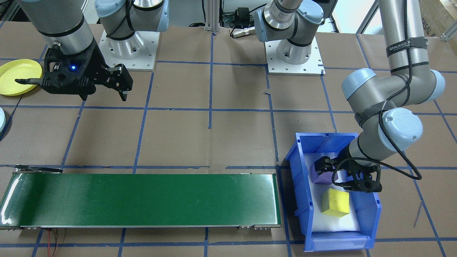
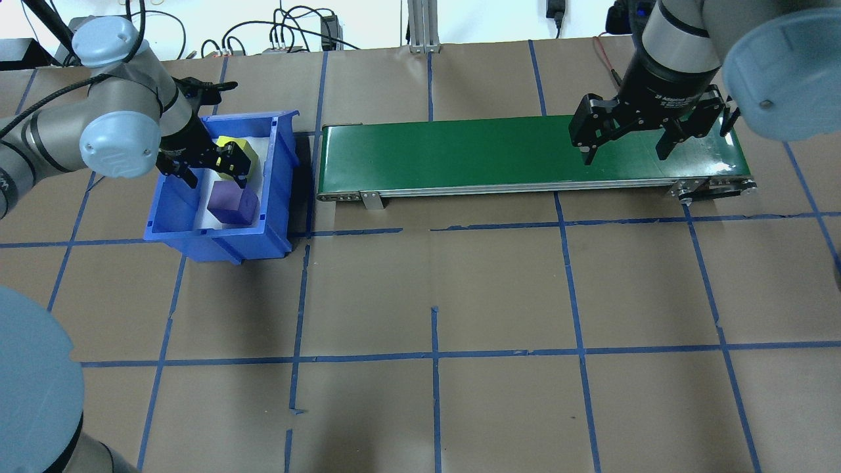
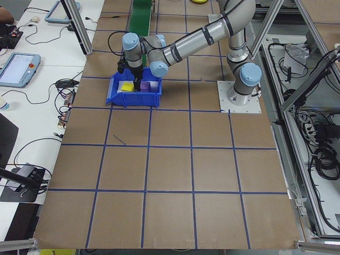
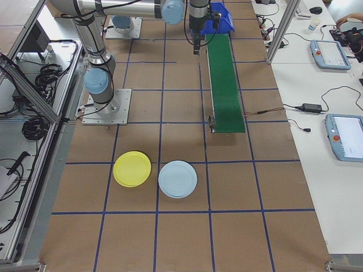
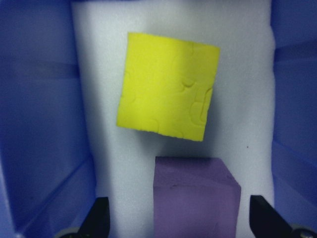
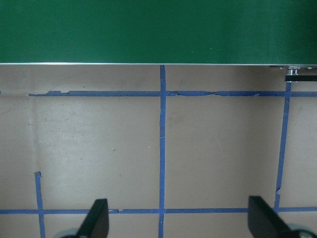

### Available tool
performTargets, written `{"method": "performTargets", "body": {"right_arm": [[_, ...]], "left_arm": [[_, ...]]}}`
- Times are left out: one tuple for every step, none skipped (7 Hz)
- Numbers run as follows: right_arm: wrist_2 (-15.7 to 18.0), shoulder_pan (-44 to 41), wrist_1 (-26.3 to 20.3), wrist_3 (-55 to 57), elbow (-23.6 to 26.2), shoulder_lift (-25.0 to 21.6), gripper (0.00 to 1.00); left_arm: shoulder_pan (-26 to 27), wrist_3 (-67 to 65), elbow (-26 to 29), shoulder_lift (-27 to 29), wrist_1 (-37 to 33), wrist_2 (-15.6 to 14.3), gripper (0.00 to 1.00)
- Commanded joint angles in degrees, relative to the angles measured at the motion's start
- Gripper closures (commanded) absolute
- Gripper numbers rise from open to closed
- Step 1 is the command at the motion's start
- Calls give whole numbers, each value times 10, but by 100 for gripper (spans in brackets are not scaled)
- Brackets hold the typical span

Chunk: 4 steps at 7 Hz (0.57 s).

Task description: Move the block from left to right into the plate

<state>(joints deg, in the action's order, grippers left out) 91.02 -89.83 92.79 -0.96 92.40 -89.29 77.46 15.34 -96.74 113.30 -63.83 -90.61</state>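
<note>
straddling the upright purple block (image 5: 195,198), left tool (image 5: 181,223) gapes wide; right tool (image 2: 627,135) gapes too, away from the block.

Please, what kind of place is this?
Probably a robotics lab or test cell: two arms bolted to a table gridded with blue tape, a small green conveyor, and operator tablets on side benches.
</note>
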Motion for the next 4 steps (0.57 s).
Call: {"method": "performTargets", "body": {"right_arm": [[0,-1,1,2,2,0,0],[0,-1,1,2,2,0,0],[0,-1,1,2,2,0,0],[3,-1,1,2,2,0,0]], "left_arm": [[0,-10,-20,0,-2,4,0],[0,-14,-29,1,-5,5,0],[0,-13,-45,1,0,6,3],[0,-14,-43,0,0,6,52]]}}
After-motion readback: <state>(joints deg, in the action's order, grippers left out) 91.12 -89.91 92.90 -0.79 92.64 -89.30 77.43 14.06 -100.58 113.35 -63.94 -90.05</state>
